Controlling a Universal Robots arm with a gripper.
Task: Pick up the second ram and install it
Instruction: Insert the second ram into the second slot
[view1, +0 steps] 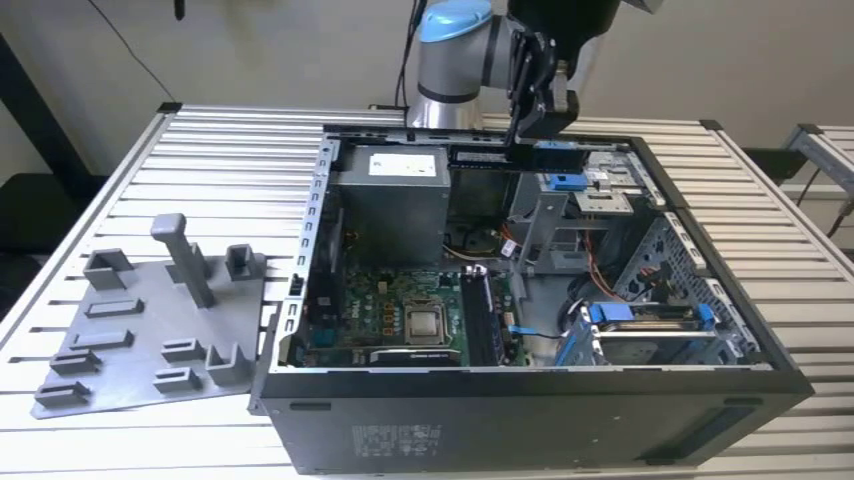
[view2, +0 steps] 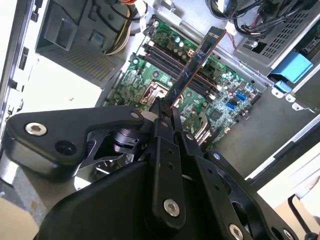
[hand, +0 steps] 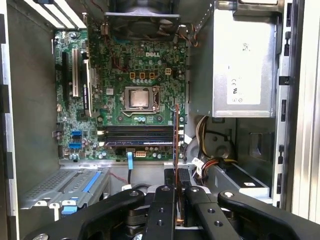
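**Tool pinching the second ram above an open computer case**

In the exterior view, an open black computer case (view1: 534, 420) lay on its side on a white slatted counter (view1: 200, 150), with one solid wall nearest the camera. Just beside the case, toward the exterior view's left, a flat grey holder tray (view1: 134, 350) rested on the counter. A T-shaped grey post (view1: 183, 258) stood upright on the tray.

Further in, on the floor of the case, lay a green motherboard (view1: 387, 310) with a square silver processor socket (view1: 427, 325). Beyond the motherboard sat a grey power supply (view1: 394, 200). At the far end, the arm (view1: 454, 50) reached down from above, and the black tool (view1: 545, 135) hung over the far part of the case.

In the second wrist view, the tool's fingers were pressed together on the middle of the second ram (view2: 197, 62). It was a long, thin, dark stick with a row of black chips. The stick jutted out from the fingertips, held in the air and touching nothing else.

Past it lay the motherboard with its long dark memory slots (hand: 137, 135) beside the socket. In the first wrist view the stick showed edge-on as a thin line, above one end of those slots and not seated in any of them.
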